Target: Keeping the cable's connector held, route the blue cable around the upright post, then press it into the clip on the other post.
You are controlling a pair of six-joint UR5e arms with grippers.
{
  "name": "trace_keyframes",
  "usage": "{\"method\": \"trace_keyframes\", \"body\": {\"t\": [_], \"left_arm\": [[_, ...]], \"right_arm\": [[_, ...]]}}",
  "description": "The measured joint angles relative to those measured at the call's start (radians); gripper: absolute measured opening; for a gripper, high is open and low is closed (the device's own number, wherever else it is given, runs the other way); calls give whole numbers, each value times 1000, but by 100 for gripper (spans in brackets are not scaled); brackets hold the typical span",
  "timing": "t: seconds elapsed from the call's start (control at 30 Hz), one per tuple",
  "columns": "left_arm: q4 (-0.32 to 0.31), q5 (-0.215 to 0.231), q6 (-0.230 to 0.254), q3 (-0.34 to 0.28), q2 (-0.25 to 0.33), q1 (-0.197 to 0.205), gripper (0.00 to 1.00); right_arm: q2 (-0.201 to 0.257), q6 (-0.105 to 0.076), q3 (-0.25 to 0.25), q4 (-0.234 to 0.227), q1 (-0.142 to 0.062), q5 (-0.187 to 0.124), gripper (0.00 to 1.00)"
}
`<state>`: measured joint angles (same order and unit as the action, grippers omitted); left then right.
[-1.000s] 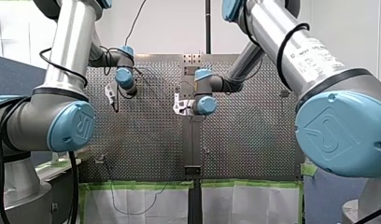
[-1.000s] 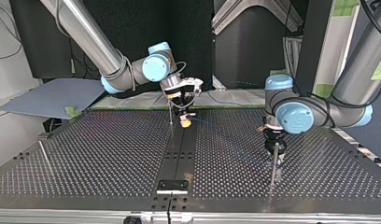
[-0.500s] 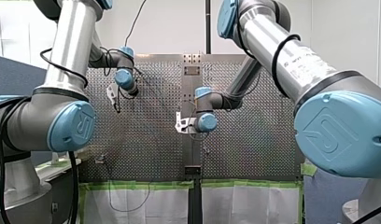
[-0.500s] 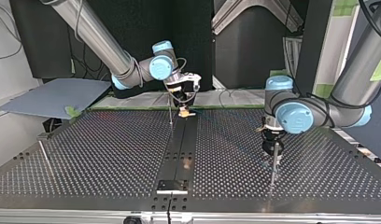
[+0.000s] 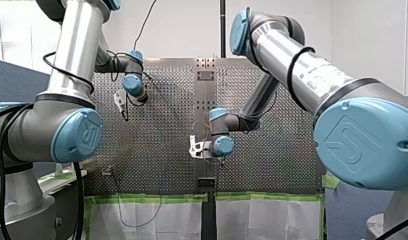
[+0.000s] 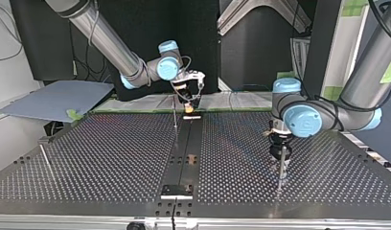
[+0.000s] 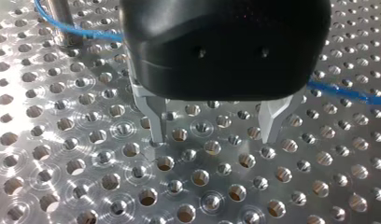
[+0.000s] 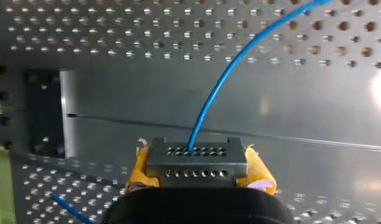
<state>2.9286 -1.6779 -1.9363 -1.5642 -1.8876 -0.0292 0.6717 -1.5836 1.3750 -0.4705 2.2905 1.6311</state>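
My right gripper is shut on the grey connector block, with its yellow pads on both sides of it. The blue cable leaves the block and arcs away over the perforated table. In the top view my right gripper hangs at the table's far edge, beside a thin upright post. My left gripper is open just above the plate, its metal fingers holding nothing. The blue cable passes behind it, past a post. In the top view my left gripper stands over another post.
A third thin post stands near the top view's left edge. A dark strip runs down the table's middle to a small black bracket. Green tape lines the table's near edge in the front view.
My right arm has carried the connector across the table toward the arms' side, down the front view and away in the top view. My left arm has stayed put.
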Motion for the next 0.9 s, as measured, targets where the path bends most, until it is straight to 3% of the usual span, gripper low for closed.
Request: {"method": "trace_keyframes", "body": {"t": [0.5,0.9], "left_arm": [[-5,2,0,0,-10,-5,96],[-5,1,0,0,-10,-5,96]], "right_arm": [[-90,-3,0,-42,-2,2,0],[-182,-30,0,-120,-9,22,0]]}}
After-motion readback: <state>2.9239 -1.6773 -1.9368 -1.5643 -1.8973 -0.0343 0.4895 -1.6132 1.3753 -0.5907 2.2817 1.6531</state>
